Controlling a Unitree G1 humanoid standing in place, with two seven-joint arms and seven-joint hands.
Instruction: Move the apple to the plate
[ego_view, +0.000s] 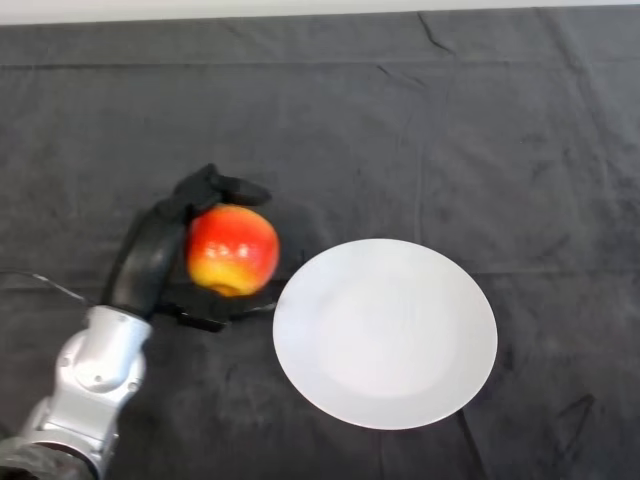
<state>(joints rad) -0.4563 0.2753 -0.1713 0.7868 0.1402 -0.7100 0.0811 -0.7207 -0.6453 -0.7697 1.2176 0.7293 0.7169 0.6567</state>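
Note:
A red and yellow apple (232, 249) sits in my left hand (150, 255), just left of the white plate (385, 332). The hand's fingers curl over the apple's top and far side, and the thumb shows below it near the cloth. The apple is close to the plate's left rim but not over it. I cannot tell whether it rests on the cloth or is held just above it. The plate is empty and lies flat at centre right.
A dark wrinkled cloth (450, 130) covers the whole table. A pale strip of the table's far edge (300, 6) runs along the top of the view.

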